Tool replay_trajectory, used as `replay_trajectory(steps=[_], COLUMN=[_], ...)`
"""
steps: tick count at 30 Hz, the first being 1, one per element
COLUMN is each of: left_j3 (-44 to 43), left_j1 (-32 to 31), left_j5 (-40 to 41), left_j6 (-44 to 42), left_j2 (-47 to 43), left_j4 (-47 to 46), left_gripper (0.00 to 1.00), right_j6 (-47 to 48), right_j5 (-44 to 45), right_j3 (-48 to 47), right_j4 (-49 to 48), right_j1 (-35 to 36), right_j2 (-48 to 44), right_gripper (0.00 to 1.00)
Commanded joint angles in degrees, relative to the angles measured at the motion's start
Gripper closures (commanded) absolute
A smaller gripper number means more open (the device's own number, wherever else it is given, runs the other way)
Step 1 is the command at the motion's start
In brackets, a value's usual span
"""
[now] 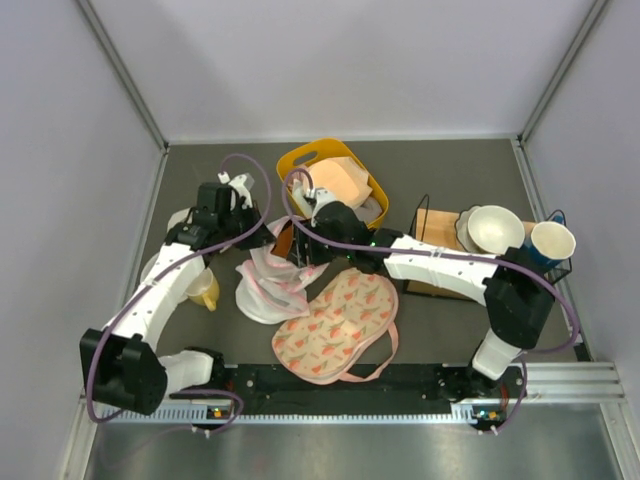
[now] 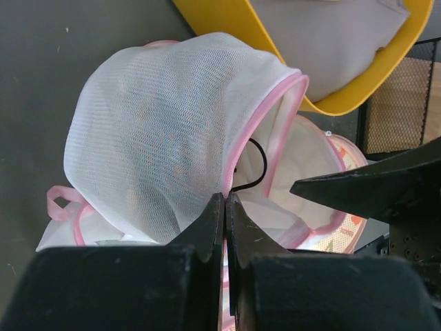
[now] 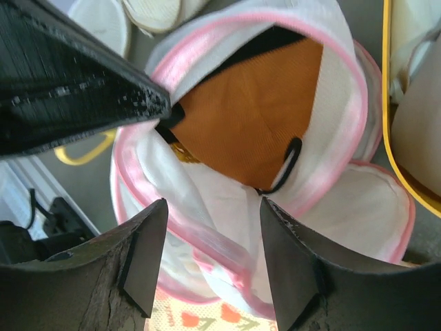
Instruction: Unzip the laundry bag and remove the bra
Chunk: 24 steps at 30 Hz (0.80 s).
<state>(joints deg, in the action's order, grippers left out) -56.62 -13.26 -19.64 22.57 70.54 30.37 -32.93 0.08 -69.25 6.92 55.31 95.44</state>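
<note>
The laundry bag (image 1: pixel 262 290), white mesh with a pink zipper edge, lies unzipped at the table's middle. My left gripper (image 2: pixel 224 200) is shut on the pink edge of its upper dome (image 2: pixel 158 131) and holds that dome up, so the bag gapes. My right gripper (image 3: pixel 213 207) is open just above the opening, its jaws on either side of the lower pink rim (image 3: pixel 227 234). The burnt-orange bra (image 3: pixel 248 110) with a black strap loop sits inside the bag, untouched. In the top view both grippers meet over the bag, and the bra shows between them.
A yellow basket (image 1: pixel 300 160) with a pale peach bra (image 1: pixel 345 185) stands just behind the bag. A cream pouch with red print (image 1: pixel 340 325) lies in front. A wire rack with bowls (image 1: pixel 495 228) and a blue cup (image 1: pixel 552 242) stands at the right.
</note>
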Motion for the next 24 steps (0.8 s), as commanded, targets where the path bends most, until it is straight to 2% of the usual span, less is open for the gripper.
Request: replay_trajectory(steps=[1, 12, 14, 17, 20, 22, 23, 24], left_j3=[0.63, 2.57, 2.66, 2.57, 2.30, 2.22, 2.30, 2.39], left_j1=[0.16, 0.16, 0.16, 0.16, 0.16, 0.16, 0.16, 0.16], left_j5=[-0.84, -0.22, -0.31, -0.57, -0.93, -0.93, -1.10, -1.19], left_j6=[1.16, 2.66, 2.75, 2.66, 2.74, 2.83, 2.92, 3.01], left_j2=[-4.88, -7.18, -7.09, -7.09, -7.26, -7.44, -7.44, -7.44], left_j4=[-1.38, -1.01, -1.01, -1.01, -1.10, -1.01, -1.01, -1.10], left_gripper=[1.00, 1.00, 1.00, 1.00, 1.00, 1.00, 1.00, 1.00], right_j6=[-1.88, -2.75, -3.54, -5.12, -7.31, -8.20, -9.08, -9.35], right_j5=[-0.25, 4.49, 4.84, 6.16, 6.43, 6.43, 6.78, 7.56], right_j3=[-4.40, -7.83, -7.91, -9.32, -10.11, -8.36, -7.92, -7.83], right_j4=[-3.75, -6.48, -9.98, -10.60, -12.09, -17.79, -19.12, -20.18], right_j1=[-0.55, -0.64, -0.55, -0.55, -0.55, -0.64, -0.73, -0.64], right_j2=[-0.69, 6.68, 7.74, 10.73, 13.10, 14.42, 15.03, 15.82], right_gripper=[0.44, 0.46, 0.45, 0.39, 0.29, 0.24, 0.25, 0.37])
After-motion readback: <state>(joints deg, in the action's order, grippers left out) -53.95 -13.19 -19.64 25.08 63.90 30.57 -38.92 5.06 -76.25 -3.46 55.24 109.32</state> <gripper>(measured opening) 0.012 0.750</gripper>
